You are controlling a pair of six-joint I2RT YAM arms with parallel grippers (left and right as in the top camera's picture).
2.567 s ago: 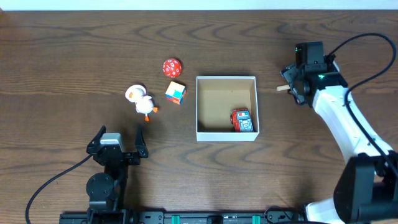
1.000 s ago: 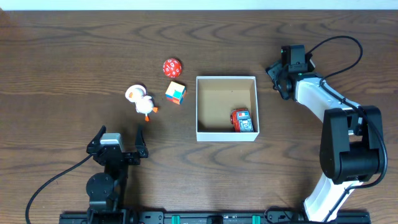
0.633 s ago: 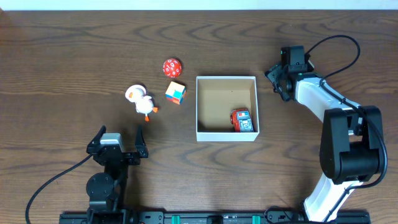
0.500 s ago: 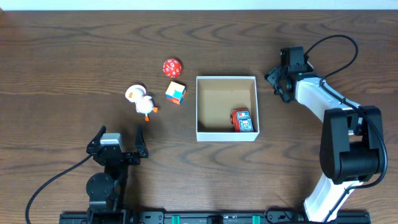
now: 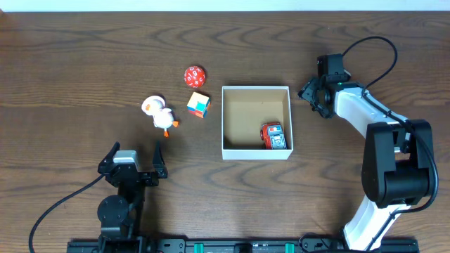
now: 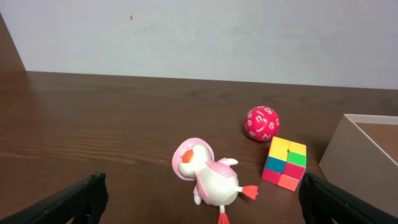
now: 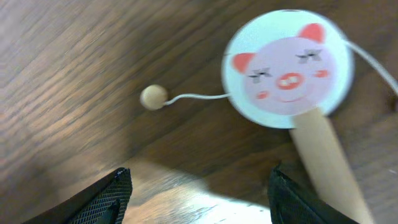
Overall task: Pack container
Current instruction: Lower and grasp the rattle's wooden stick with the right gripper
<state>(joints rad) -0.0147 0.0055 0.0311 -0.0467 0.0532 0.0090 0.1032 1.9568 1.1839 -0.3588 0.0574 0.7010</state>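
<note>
The container (image 5: 255, 88), a square white-walled box with a tan inside, stands mid-table and holds a red toy car (image 5: 273, 135). Its wall shows at the right of the left wrist view (image 6: 360, 155). A white duck (image 5: 160, 114) (image 6: 208, 174), a coloured cube (image 5: 198, 105) (image 6: 285, 163) and a red lettered ball (image 5: 194, 75) (image 6: 262, 123) lie left of it. My left gripper (image 5: 132, 163) (image 6: 199, 202) is open and empty, near the duck. My right gripper (image 5: 315, 95) (image 7: 199, 199) is open just right of the container, above a pig-face rattle drum (image 7: 287, 68) with a wooden handle (image 7: 323, 162).
The drum's string bead (image 7: 153, 96) lies on the wood to its left. The right arm's cable (image 5: 365, 46) arcs over the back right of the table. The table's far edge meets a white wall (image 6: 199, 37).
My right arm swung left from the table's right side to just beside the container's top right corner. The wooden handle seen earlier is hidden under the gripper from overhead. The left arm has not moved.
</note>
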